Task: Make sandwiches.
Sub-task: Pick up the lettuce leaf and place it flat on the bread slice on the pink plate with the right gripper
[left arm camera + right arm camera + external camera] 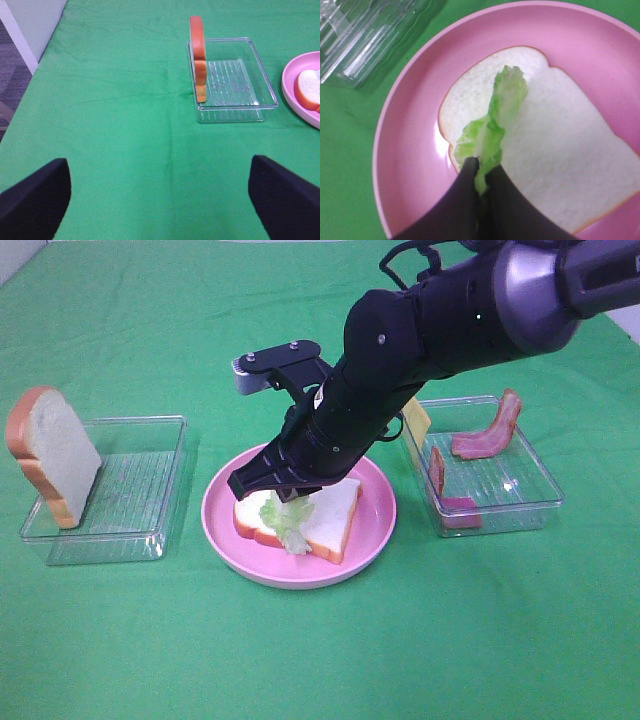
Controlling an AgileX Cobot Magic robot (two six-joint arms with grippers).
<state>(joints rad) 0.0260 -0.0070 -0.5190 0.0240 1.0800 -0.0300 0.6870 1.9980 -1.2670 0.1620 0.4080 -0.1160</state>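
A white bread slice (325,520) with orange-brown crust lies flat on the round pink plate (375,530). A pale green lettuce leaf (288,522) hangs onto the slice. My right gripper (481,175) is shut on one end of the lettuce leaf (495,120), just above the bread slice (560,150). A second bread slice (50,452) leans upright against the left clear tray (150,530); it also shows in the left wrist view (199,57). My left gripper (160,195) is open and empty over bare cloth.
The right clear tray (530,502) holds reddish-pink bacon strips (490,435) and a yellow cheese square (416,420) against its left wall. Green cloth (300,660) covers the table. The table's edge and grey floor (15,70) show in the left wrist view.
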